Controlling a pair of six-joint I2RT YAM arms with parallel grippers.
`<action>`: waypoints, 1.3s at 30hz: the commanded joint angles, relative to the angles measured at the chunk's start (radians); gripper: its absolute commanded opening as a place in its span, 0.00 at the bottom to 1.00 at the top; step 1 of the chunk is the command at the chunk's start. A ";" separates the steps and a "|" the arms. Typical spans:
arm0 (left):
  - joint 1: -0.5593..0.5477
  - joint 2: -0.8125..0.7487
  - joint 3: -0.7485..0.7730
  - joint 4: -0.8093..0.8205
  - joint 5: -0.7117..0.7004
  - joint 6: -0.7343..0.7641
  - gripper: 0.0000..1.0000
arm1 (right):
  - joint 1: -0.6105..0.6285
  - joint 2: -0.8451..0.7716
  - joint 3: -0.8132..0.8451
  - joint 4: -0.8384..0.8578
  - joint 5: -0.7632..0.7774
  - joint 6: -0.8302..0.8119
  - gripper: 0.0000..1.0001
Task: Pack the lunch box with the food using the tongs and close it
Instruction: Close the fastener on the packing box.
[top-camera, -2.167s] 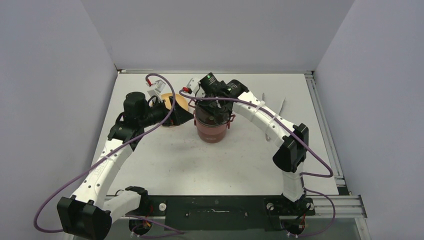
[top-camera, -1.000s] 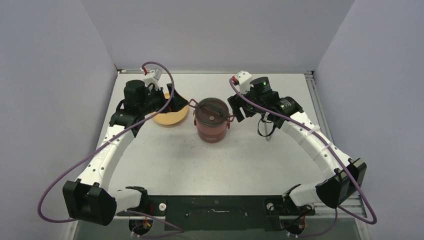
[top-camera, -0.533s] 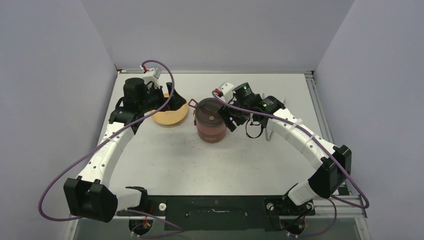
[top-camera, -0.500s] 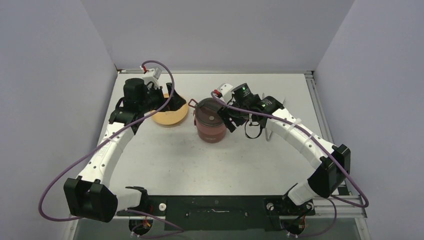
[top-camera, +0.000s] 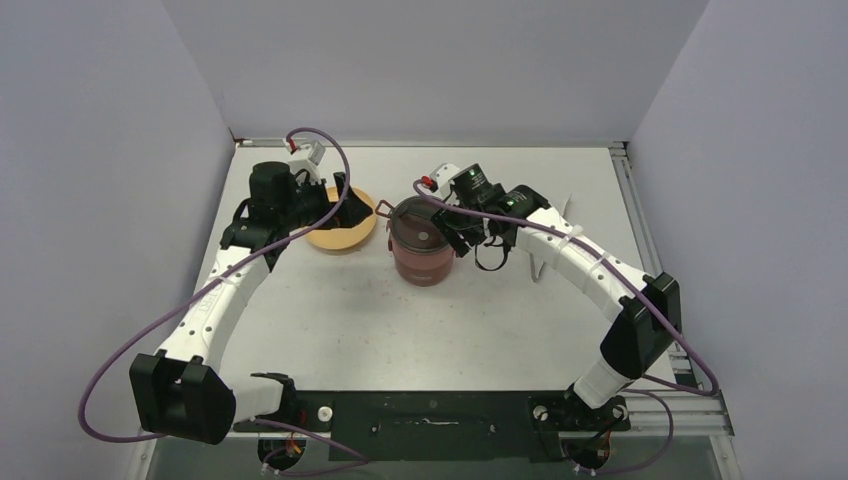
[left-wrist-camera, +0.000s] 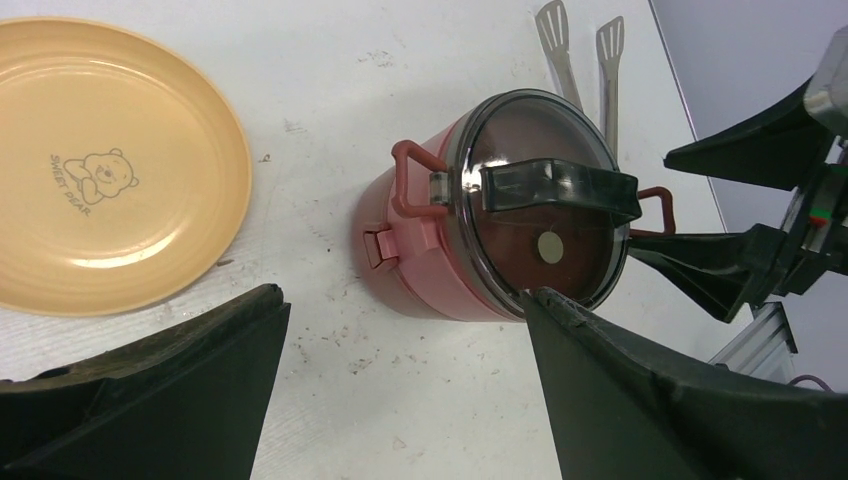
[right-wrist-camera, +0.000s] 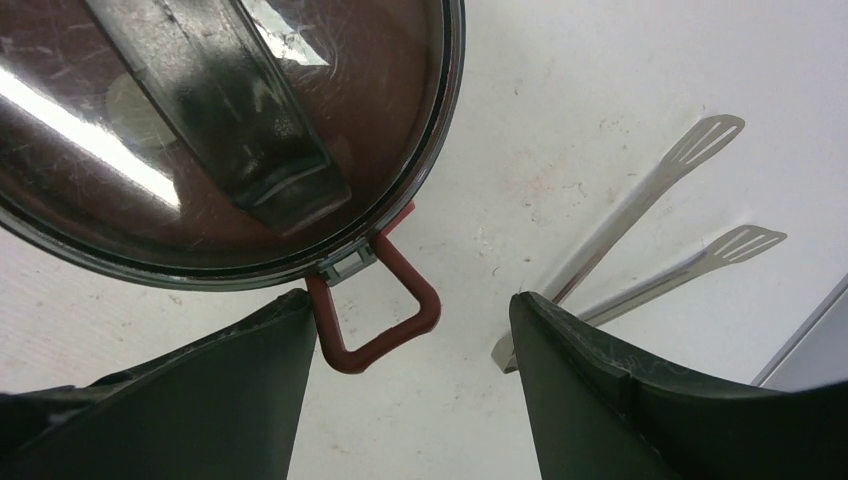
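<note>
On the white surface (top-camera: 330, 320), the closed lunch box (top-camera: 422, 250) stands between two open end effectors.
From above, the left end effector (top-camera: 345, 205) hangs over the yellow-orange plate (top-camera: 335, 240), fingers apart and holding nothing. Only its wrist view shows the bear drawing on the plate (left-wrist-camera: 100, 170), the clasp on the pink wall of the lunch box (left-wrist-camera: 500, 240), and the dark bar across the grey see-through lid. The right end effector (top-camera: 460, 232) sits at the box's right side. Its own camera shows the fingers spread, the gap of the right end effector (right-wrist-camera: 410, 300) taking in the red side handle (right-wrist-camera: 375, 320); whether a finger touches it I cannot tell. The tongs (top-camera: 566, 207) lie flat to the right, mostly hidden from above by the arm, but their slotted tips show clearly in both wrist views (left-wrist-camera: 556, 50) (right-wrist-camera: 640, 190).
</note>
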 joint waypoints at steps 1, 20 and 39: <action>0.014 -0.002 0.000 0.064 0.066 -0.019 0.91 | -0.002 0.008 0.047 0.025 0.066 0.021 0.70; 0.027 -0.007 -0.026 0.103 0.192 -0.116 0.91 | -0.054 0.040 0.074 0.058 0.103 0.041 0.70; 0.047 0.048 0.006 0.089 0.250 -0.175 0.90 | -0.119 -0.109 0.014 0.082 0.015 0.069 0.72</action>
